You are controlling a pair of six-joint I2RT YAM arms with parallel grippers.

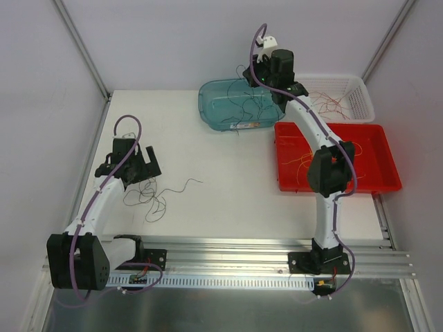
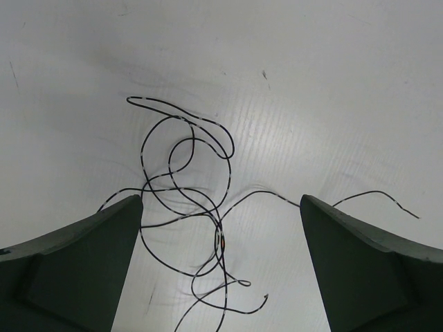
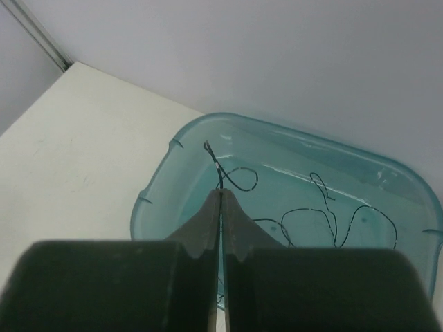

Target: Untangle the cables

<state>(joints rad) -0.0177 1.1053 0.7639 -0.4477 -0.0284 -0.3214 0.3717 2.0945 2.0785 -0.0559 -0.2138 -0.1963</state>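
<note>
A loose tangle of thin dark cables lies on the white table at the left; in the left wrist view it lies between and ahead of my fingers. My left gripper is open above it, touching nothing. My right gripper is shut on a thin dark cable and holds it over the teal bin. More dark cables lie inside that bin. Thin red and orange cables lie in the red tray.
A white basket with reddish wires stands at the back right, behind the red tray. White walls close in the back and both sides. A metal rail runs along the near edge.
</note>
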